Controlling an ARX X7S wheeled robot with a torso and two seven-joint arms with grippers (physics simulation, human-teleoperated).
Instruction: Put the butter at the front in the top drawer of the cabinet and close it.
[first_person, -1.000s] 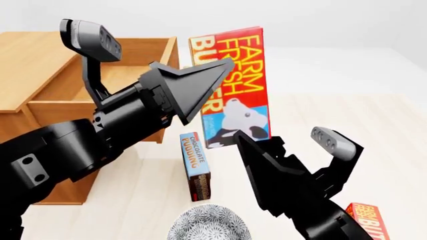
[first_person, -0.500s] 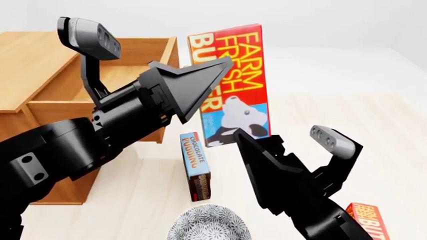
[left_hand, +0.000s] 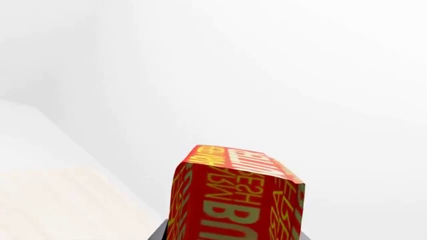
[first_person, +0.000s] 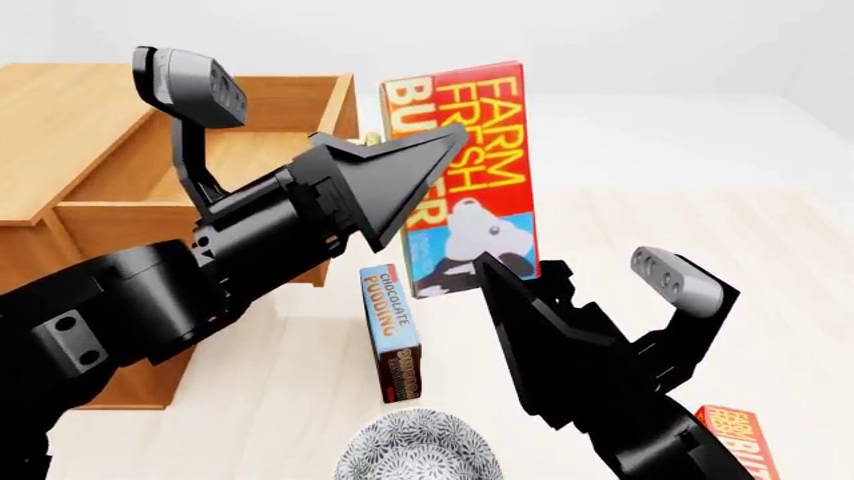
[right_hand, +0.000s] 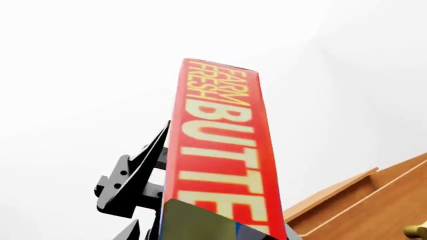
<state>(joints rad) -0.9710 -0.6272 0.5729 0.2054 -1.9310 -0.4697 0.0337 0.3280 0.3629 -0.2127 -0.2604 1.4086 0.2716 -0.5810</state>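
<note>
I count two butter cartons: one (first_person: 470, 175) raised upright, the other (first_person: 738, 441) lying at the near right edge of my view. There is one pudding box (first_person: 391, 333), one patterned bowl (first_person: 418, 447), and one cabinet (first_person: 80, 150) with one open drawer (first_person: 287, 115) showing. I have two pincers, left (first_person: 300, 125) and right (first_person: 594, 275).

1. Simulated tabletop scene, not a real room: flat white walls, no windows or fixtures, even lighting.
2. Pale wood-grain surface (first_person: 747, 230) underfoot; looks like a table or floor, cannot tell which.
3. Household, kitchen-like props: orange-brown wooden cabinet (first_person: 54, 130) with brass handle, butter carton (first_person: 474, 175), chocolate pudding box (first_person: 390, 330), patterned bowl (first_person: 416, 448).
</note>
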